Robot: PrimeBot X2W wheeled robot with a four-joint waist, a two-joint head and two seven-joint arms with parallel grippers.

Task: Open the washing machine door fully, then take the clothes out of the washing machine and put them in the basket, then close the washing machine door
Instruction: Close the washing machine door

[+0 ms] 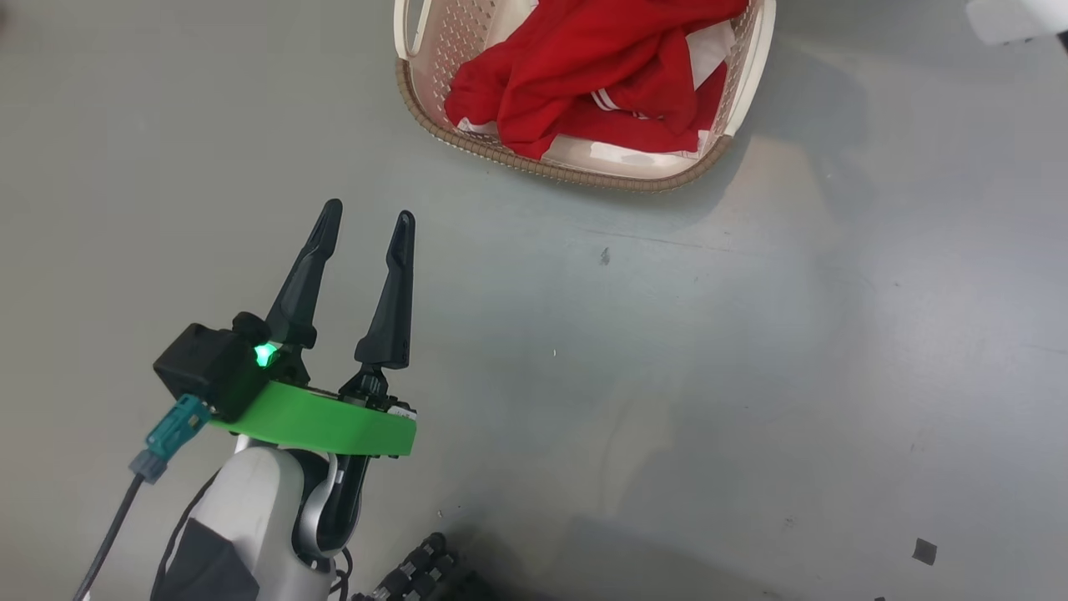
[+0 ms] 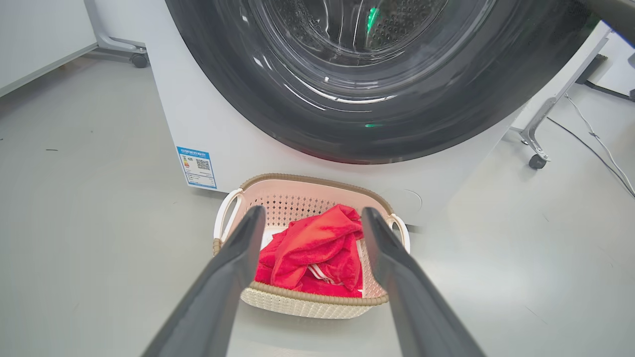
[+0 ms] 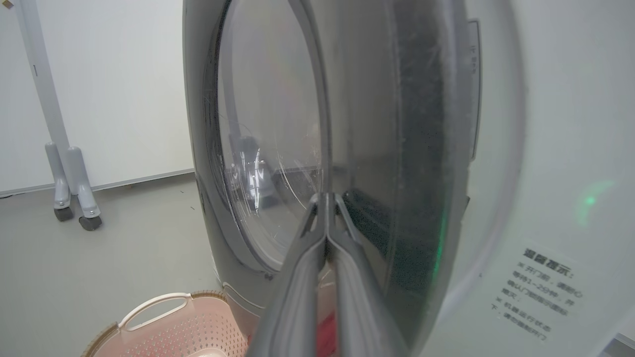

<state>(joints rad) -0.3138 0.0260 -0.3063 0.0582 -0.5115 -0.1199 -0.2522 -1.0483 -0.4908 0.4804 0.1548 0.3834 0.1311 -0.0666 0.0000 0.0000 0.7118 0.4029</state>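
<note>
The door (image 3: 421,148) of the washer (image 2: 223,139) fills the centre of the right wrist view, its black rim seen almost edge-on against the white front, apparently at or near closed. The clothes (image 1: 584,75) lie heaped in the basket (image 1: 576,171) at the top centre of the head view, on the floor (image 1: 751,376) just before the washer. With the load out, the last step, shutting the door, appears to be in hand. The right gripper (image 3: 325,196) rises from the bottom centre of its own view, fingers pressed together on nothing, tips at the door's face where glass meets rim; whether they touch it cannot be told. The left gripper (image 1: 368,211), at the lower left of the head view, hangs over bare floor with fingers spread wide and empty, pointing toward the basket. The next move likely calls for a firm push on the rim until the latch catches, then drawing the arm clear. The latch and any gap behind the rim are hidden. The door's top is cut off in both wrist views, the basket's far side by the head view's upper edge. Glare on the glass leaves it unclear whether the drum is empty.
</note>
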